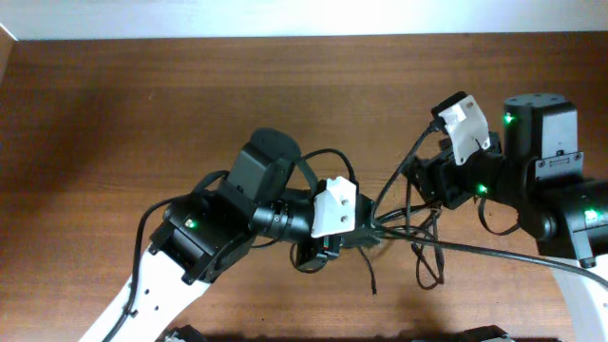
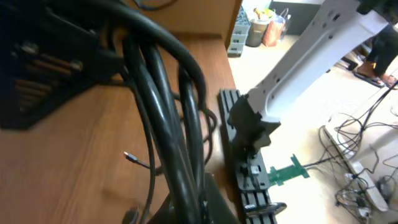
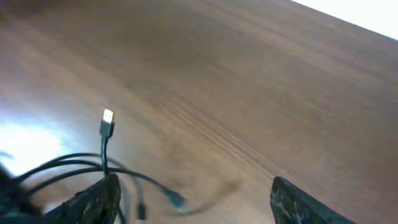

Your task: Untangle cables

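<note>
The cables (image 1: 410, 231) lie right of the middle of the wooden table (image 1: 142, 114), in the gap between the two arms. Seen from overhead, the thin black strands fan out from the tip of the left gripper (image 1: 366, 231). Their long axis runs roughly left to right, toward the right arm. A few slack loops (image 1: 429, 261) sag toward the near edge, and one loose end (image 1: 373, 288) points straight at that edge.

The left gripper's fingers are pressed together, and the cords appear to be pinched between them. In the left wrist view the strands (image 2: 165, 118) rise from the bottom of the frame close to the lens and arch over the wood.

The right gripper (image 3: 193, 196) hangs above the table with its fingers spread wide and nothing between them. Several cords (image 3: 68, 163) pass just beside one finger (image 3: 99, 198). One cord ends in a metal-tipped plug (image 3: 107, 121), which points away from the gripper along the table. Two smaller plug ends (image 3: 177, 200) hang in the air nearby.
</note>
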Tool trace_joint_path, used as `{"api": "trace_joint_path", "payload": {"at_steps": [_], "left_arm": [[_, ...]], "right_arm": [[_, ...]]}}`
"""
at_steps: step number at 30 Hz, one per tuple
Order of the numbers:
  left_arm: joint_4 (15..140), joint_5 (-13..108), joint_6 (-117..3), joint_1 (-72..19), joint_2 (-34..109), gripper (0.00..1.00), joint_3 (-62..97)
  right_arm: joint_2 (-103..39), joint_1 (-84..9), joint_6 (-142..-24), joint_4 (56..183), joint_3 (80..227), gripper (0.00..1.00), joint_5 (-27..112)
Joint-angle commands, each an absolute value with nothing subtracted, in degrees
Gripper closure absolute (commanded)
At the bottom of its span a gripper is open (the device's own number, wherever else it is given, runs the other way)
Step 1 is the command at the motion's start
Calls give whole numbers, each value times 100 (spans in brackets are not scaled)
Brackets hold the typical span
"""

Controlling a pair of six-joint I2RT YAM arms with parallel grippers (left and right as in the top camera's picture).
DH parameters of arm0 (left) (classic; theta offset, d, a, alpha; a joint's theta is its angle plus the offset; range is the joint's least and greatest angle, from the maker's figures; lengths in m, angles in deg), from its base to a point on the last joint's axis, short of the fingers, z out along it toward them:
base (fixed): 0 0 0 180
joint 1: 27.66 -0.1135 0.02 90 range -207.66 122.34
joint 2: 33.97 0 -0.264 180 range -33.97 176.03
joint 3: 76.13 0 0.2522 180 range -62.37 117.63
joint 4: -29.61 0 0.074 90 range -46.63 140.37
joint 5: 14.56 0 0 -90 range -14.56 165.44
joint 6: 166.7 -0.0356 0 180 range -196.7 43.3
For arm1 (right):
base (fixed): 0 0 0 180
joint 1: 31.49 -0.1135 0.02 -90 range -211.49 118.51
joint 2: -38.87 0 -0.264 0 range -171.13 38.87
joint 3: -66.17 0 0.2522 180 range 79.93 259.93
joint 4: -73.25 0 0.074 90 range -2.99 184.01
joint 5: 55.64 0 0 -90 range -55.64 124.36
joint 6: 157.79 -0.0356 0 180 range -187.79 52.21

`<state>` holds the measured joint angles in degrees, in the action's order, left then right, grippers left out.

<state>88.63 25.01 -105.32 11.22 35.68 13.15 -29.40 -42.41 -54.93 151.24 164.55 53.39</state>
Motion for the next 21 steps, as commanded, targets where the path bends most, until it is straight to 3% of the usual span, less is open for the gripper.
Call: {"api": "trace_joint_path", "payload": {"at_steps": [1, 7, 11, 19, 20, 21], "left_arm": [[9033, 2556, -10585, 1128, 2987, 100, 1364], [9492, 4062, -10582, 1128, 2005, 100, 1364], [9496, 4883, -10176, 1128, 1769, 100, 1364], [9573, 4234, -10156, 1128, 1944, 100, 1364], [9571, 4164, -10115, 1128, 2060, 100, 1364], [9542, 4177, -9975, 1128, 2189, 100, 1364]], "right_arm": [[-2986, -3900, -5742, 15106, 16534, 25, 4414], [-2986, -2541, -6233, 15207, 16534, 24, 4443], [-2986, -2228, -6301, 15257, 16534, 24, 4425], [-2986, -2049, -6638, 15281, 16534, 23, 5437], [-2986, -2055, -6658, 15329, 16534, 10, 5905], [-2986, -2055, -6660, 15395, 16534, 6, 6134]]}}
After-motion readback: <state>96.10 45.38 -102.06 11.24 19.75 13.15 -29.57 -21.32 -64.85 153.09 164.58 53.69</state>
